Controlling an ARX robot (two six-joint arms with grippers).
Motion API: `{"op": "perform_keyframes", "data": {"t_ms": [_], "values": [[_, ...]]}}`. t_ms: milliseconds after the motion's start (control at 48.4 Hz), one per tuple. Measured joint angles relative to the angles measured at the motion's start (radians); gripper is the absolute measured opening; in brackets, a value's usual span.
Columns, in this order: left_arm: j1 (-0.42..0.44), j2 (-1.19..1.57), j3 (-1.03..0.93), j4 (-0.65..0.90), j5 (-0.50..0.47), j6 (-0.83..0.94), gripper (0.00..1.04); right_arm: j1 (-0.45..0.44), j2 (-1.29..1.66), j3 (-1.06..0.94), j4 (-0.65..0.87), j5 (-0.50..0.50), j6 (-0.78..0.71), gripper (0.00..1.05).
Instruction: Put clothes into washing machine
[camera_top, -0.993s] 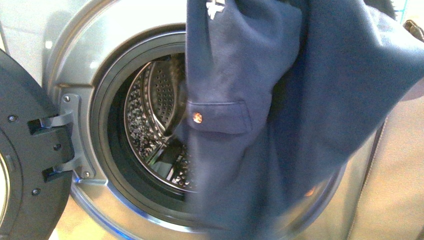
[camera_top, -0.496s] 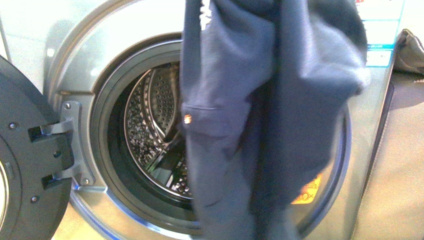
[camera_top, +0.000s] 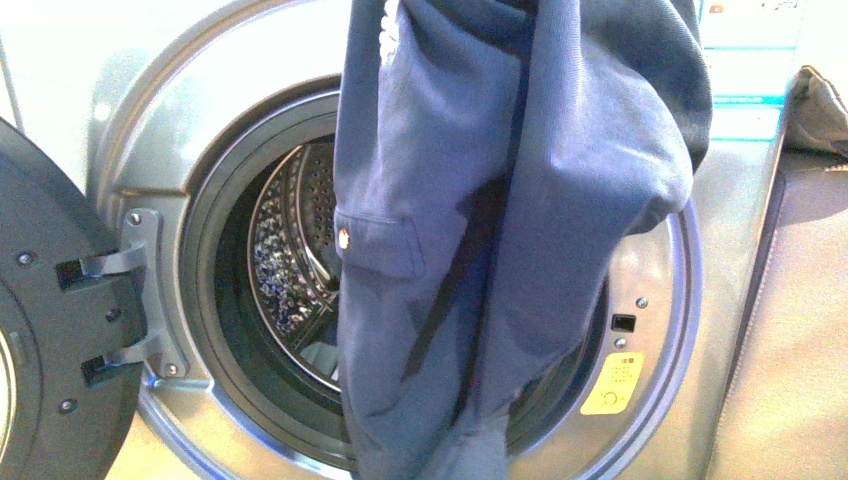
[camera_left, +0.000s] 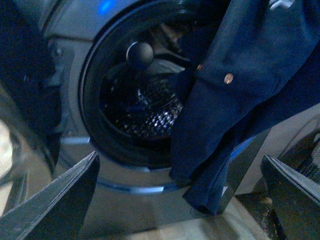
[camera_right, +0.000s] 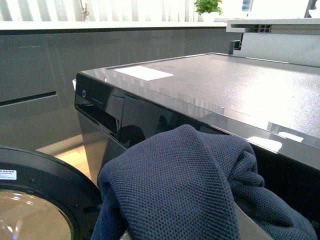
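**Spotter:** Where are the clothes right now?

**Operator:** In the front view the clothes (camera_top: 520, 200) hang from the top edge of the frame down past the bottom edge. They cover the centre and right of the porthole of the washing machine (camera_top: 160, 120). None of the fabric is inside yet. The brass button (camera_top: 344, 237) faces me in front of the opening, and I can see the bare drum (camera_top: 290, 270) to its left.

**Spotter:** What's holding them up?

**Operator:** My right hand, I judge. Its wrist view is filled at the bottom by bunched navy knit, with the machine's top beyond. The fingers are buried in the fabric, so I can't see their gap. The garment dangles freely, though, which suggests a firm pinch near its top.

**Spotter:** And the left?

**Operator:** The left hand (camera_left: 179, 156) is spread wide and holds nothing. Its two fingers (camera_left: 60, 200) sit at the lower corners of its view, low in front of the opening. I'd say it is placed there to guide the loose hem in.

**Spotter:** Why hold the garment so high?

**Operator:** Probably so the tail clears the gasket (camera_top: 215, 300) instead of catching on the lip. The door (camera_top: 50, 330) is swung fully aside at the left of the frame, so the way in is open.

**Spotter:** Any risk?

**Operator:** The long tail could drape outside the rim.
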Motion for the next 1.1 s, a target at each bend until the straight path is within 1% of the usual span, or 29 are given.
{"op": "perform_keyframes", "data": {"t_ms": [145,248,310,476,620,786,931,1034,1096], "values": [[-0.017,0.192,0.116,0.164,0.024,-0.005,0.98,0.000,0.000,0.000,0.000,-0.001,0.000,0.09],[-0.055,0.334,0.218,0.261,0.053,-0.011,0.98,0.000,0.000,0.000,0.000,0.000,0.000,0.09],[-0.077,0.406,0.273,0.303,0.084,-0.018,0.98,0.000,0.000,0.000,0.000,0.000,0.000,0.09],[-0.132,0.577,0.415,0.389,0.124,-0.019,0.98,0.000,0.000,0.000,0.000,0.000,0.000,0.09],[-0.167,0.705,0.514,0.414,0.144,-0.031,0.98,0.000,0.000,0.000,0.000,0.000,0.000,0.09],[-0.235,0.829,0.639,0.436,0.232,-0.044,0.98,0.000,0.000,0.000,0.000,0.000,0.000,0.09],[-0.293,0.892,0.690,0.433,0.272,-0.023,0.98,0.000,0.000,0.000,0.000,0.000,0.000,0.09],[-0.349,0.945,0.725,0.394,0.260,0.026,0.98,0.000,0.000,0.000,0.000,0.000,0.000,0.09],[-0.383,0.980,0.751,0.377,0.235,0.053,0.98,0.000,0.000,0.000,0.000,0.000,0.000,0.09]]}}
